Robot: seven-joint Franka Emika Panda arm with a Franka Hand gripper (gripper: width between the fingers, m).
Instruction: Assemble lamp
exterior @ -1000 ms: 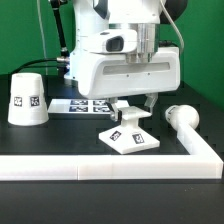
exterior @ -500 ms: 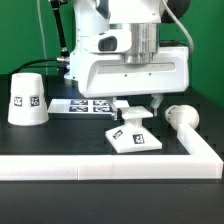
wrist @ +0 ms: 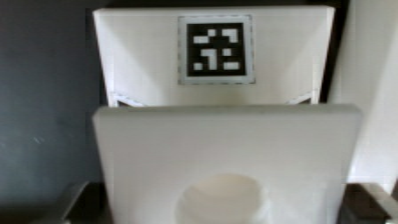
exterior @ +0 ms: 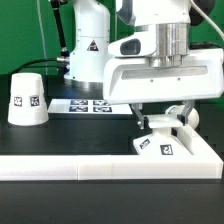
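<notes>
One white rail (exterior: 90, 170) runs along the front of the black table (exterior: 60, 140), turning back at the exterior view's right; just behind it, in that corner, lies the one lamp base (exterior: 160, 146), flat on the table, two tags showing on its top; whether it touches the rail cannot be made out. The gripper (exterior: 160, 124) hangs directly over the base; its fingertips are clenched on the white plastic, holding it. The wrist view shows one tag (wrist: 217, 48) and one round socket (wrist: 228, 196), cut off at the frame edge. One bulb (exterior: 189, 117) lies just behind, half hidden by the gripper. Farther back lies the marker board (exterior: 88, 104), partly covered; one shade (exterior: 27, 98) stands upright well apart at the exterior view's left, bearing two tags.
</notes>
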